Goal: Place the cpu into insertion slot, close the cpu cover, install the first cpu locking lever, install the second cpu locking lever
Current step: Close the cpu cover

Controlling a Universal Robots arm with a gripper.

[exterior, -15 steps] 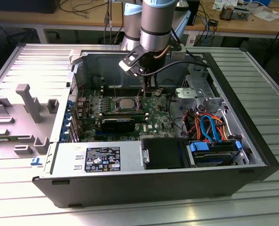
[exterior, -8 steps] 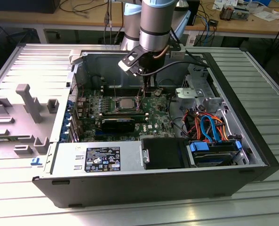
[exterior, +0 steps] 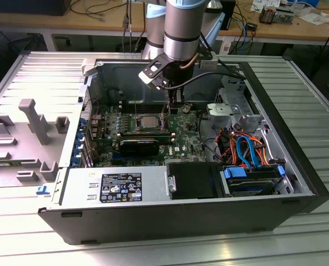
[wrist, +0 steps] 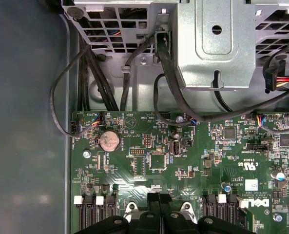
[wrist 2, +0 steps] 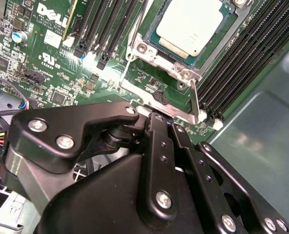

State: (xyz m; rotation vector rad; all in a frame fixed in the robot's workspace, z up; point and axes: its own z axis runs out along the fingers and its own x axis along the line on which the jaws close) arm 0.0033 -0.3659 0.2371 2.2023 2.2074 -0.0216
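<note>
The cpu (wrist 2: pixel 193 22), a flat square with a silver-grey top, lies in the insertion slot (wrist 2: pixel 184 74) on the green board. The cpu cover (wrist 2: pixel 151 30), a silvery frame, lies flat around it. Thin metal lever rods (wrist 2: pixel 195 96) run along the socket's sides, and one silver bar (wrist 2: pixel 149 97) crosses just in front of my fingers. My gripper (wrist 2: pixel 156 116) is shut, its tips together at that bar beside the socket. In the exterior view the gripper (exterior: pixel 171 113) hangs just to the right of the cpu (exterior: pixel 148 120). The first wrist view shows its black fingertips (wrist: pixel 154 204) side by side.
Long black memory slots (wrist 2: pixel 241 63) flank the socket. A metal drive cage (wrist: pixel 217 44) and loose black cables (wrist: pixel 163 63) lie beyond the board, near a coin cell (wrist: pixel 109 140). The case walls (exterior: pixel 70 144) enclose the board. Blue and orange cables (exterior: pixel 247 149) sit at the exterior view's right.
</note>
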